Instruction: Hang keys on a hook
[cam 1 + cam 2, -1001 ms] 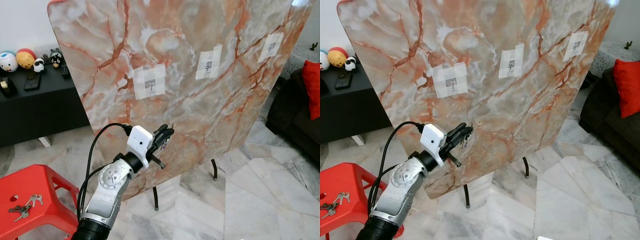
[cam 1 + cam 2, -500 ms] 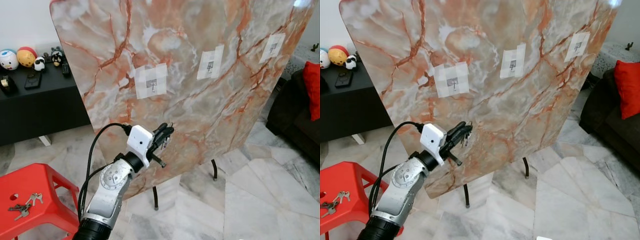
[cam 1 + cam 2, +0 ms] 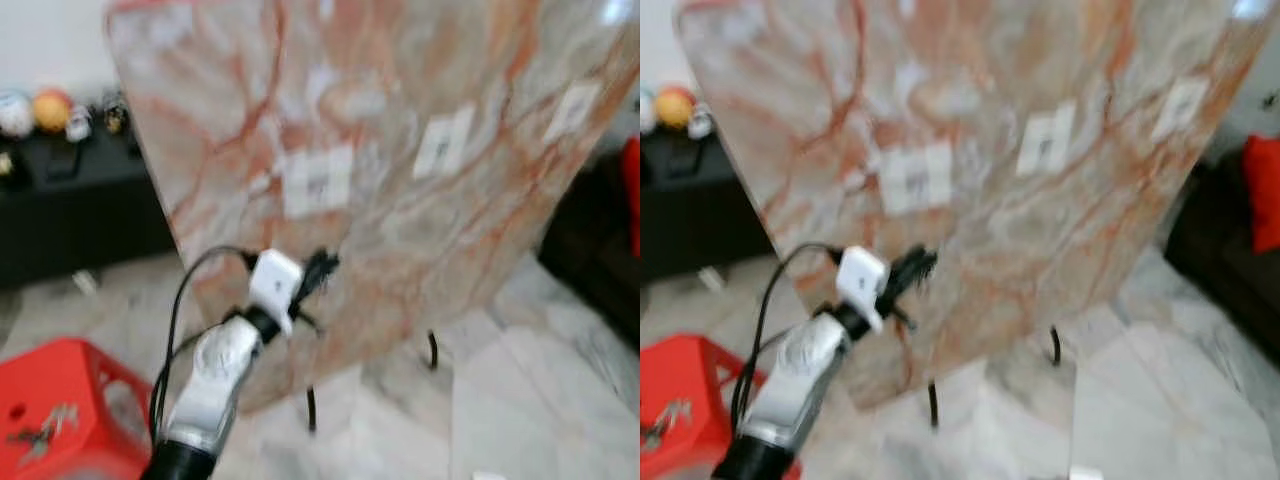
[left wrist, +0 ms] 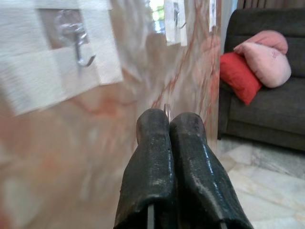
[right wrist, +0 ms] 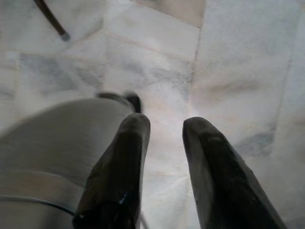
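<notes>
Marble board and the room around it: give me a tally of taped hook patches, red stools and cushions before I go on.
Taped hook patches: 3
Red stools: 1
Cushions: 2, one red, one pink
Total: 6
The left gripper is shut on the keys close to the board; the right gripper hangs open.

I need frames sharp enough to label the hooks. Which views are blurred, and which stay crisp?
Both eye views are smeared by motion; the taped hooks read only as pale patches. The left wrist view is sharp on the left gripper, while the nearest hook is soft but legible. The right wrist view is mildly blurred over marble floor.
</notes>
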Available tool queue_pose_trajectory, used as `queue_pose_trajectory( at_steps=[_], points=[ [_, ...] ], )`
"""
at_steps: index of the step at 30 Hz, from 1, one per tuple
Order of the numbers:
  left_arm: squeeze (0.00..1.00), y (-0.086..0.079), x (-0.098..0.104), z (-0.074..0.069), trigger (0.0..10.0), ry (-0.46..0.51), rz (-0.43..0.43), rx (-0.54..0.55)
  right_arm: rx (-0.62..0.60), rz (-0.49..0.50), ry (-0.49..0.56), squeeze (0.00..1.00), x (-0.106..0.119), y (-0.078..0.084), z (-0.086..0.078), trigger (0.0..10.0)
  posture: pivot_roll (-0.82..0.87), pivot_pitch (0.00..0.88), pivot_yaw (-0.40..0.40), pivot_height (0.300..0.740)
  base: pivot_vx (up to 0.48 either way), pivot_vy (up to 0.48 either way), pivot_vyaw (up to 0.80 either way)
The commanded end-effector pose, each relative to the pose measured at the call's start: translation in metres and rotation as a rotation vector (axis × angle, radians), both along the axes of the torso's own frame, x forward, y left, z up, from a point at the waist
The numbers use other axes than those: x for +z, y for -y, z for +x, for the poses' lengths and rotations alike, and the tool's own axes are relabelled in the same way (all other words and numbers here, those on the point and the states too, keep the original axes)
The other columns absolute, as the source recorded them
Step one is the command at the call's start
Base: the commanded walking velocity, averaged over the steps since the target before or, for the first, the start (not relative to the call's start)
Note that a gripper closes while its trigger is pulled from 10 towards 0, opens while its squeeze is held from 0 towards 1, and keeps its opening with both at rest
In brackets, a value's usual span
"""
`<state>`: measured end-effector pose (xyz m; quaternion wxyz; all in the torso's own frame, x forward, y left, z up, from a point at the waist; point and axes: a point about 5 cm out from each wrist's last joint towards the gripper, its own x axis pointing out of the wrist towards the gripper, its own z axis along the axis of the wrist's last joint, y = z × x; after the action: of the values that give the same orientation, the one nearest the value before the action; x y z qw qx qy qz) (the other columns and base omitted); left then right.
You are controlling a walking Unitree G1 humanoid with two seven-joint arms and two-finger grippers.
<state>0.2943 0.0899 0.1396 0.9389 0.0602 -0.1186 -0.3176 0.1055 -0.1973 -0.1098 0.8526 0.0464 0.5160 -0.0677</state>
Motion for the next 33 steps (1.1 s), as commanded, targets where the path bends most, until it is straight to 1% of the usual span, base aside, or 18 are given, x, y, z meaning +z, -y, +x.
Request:
queue_pose_trajectory(
  at_steps=[1,10,13,17,22,25,26,27,33],
  points=[
    [0.0,0.006,0.004,-0.001,10.0,0.027,0.006,-0.021,0.008,-0.011,-0.019,0.0,-0.001,0.003,-0.006,10.0,0.03,0.0,-0.063,0.74,0.0,0.0,0.0],
    [0.0,0.007,0.005,-0.001,10.0,0.029,-0.006,-0.019,0.007,-0.008,-0.017,0.0,-0.001,0.003,-0.005,10.0,0.03,0.0,-0.062,0.74,0.0,0.0,0.0],
    [0.0,0.008,0.006,0.0,10.0,0.024,-0.032,-0.009,0.007,-0.007,-0.017,0.0,-0.001,0.003,-0.005,10.0,0.03,0.0,-0.062,0.74,0.0,0.0,0.0],
    [0.0,0.017,0.008,0.001,10.0,0.013,-0.04,-0.051,0.008,-0.004,-0.014,0.0,-0.001,0.002,-0.004,10.0,0.03,0.0,-0.06,0.74,0.0,0.0,0.0],
    [0.0,0.025,0.01,0.006,10.0,0.009,-0.053,-0.06,0.005,-0.003,-0.012,0.0,-0.001,0.002,-0.003,10.0,0.02,0.0,-0.056,0.74,0.0,0.0,0.0],
    [0.0,0.029,0.012,0.009,10.0,0.003,-0.076,-0.059,0.003,-0.003,-0.011,0.0,-0.001,0.001,-0.003,10.0,0.02,0.0,-0.055,0.74,0.0,0.0,0.0],
    [0.0,0.032,0.013,0.012,10.0,-0.005,-0.098,-0.063,0.001,-0.003,-0.011,0.0,-0.001,0.001,-0.003,10.0,0.02,0.0,-0.054,0.74,0.0,0.0,0.0],
    [0.0,0.036,0.013,0.013,10.0,-0.011,-0.1,-0.073,0.001,-0.004,-0.011,0.0,-0.001,0.001,-0.003,10.0,0.02,0.0,-0.053,0.74,0.0,0.0,0.0],
    [0.0,0.043,0.013,0.018,10.0,-0.026,-0.111,-0.082,-0.003,-0.003,-0.01,0.0,-0.001,0.001,-0.003,10.0,0.01,0.0,-0.046,0.74,0.0,0.0,0.0]
  ],
)
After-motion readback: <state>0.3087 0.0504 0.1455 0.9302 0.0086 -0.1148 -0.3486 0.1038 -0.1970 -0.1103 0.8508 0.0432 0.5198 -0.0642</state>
